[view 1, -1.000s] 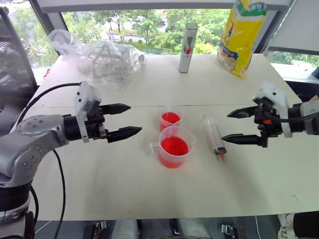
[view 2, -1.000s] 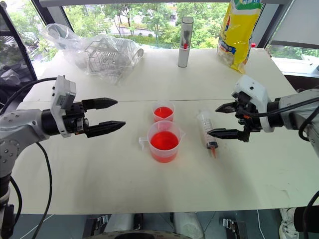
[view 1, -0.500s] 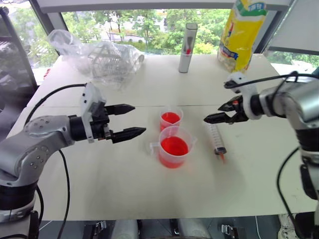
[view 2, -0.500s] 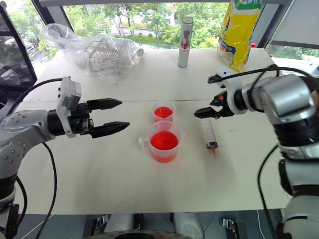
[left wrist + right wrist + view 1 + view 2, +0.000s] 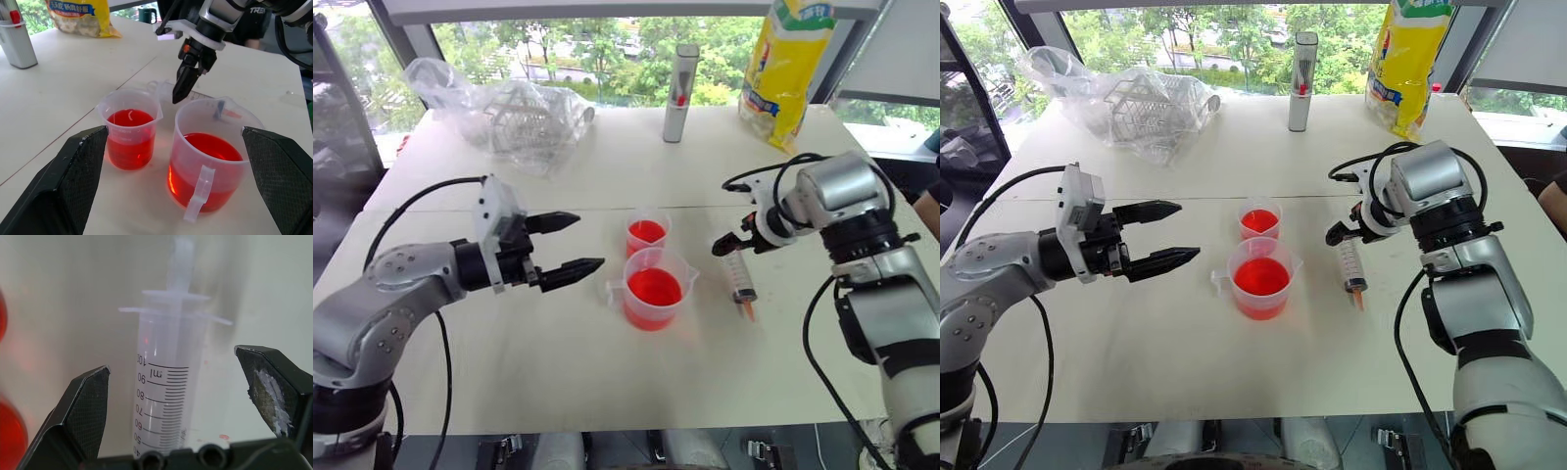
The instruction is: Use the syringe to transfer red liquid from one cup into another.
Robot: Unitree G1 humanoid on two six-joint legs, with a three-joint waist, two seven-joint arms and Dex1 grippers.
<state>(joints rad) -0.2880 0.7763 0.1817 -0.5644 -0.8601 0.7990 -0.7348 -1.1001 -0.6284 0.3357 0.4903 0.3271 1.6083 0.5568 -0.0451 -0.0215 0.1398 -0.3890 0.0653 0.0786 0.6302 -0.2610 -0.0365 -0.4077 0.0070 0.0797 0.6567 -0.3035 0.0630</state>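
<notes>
The larger spouted cup [image 5: 654, 288] of red liquid [image 5: 654, 287] stands nearest on the white table [image 5: 558, 362], its small handle turned toward the left gripper [image 5: 566, 245], and the smaller plain cup [image 5: 647, 235], also holding red, stands just behind it, the two close together but not clearly touching. The left gripper hovers to the left of both cups, fingers spread wide and holding nothing, much where it was a second ago. The right gripper [image 5: 1344, 231] has changed most — a second ago it hung level out to the right of the syringe [image 5: 738, 273], its fingers pointing at the cups; now it has swung in and tipped steeply down, poised over the syringe's far, plunger end. Its fingers are wide apart and empty, and in the right wrist view the syringe [image 5: 166, 387] lies between them — barrel marks plain, flange and plunger beyond — touched by neither finger. The syringe lies flat on the table just right of the cups, orange tip toward the near edge, unmoved. Beyond the grippers, by the window, stand a grey upright tube [image 5: 681, 78], a yellow bag [image 5: 790, 61] and a crumpled clear plastic bag [image 5: 504, 110].
</notes>
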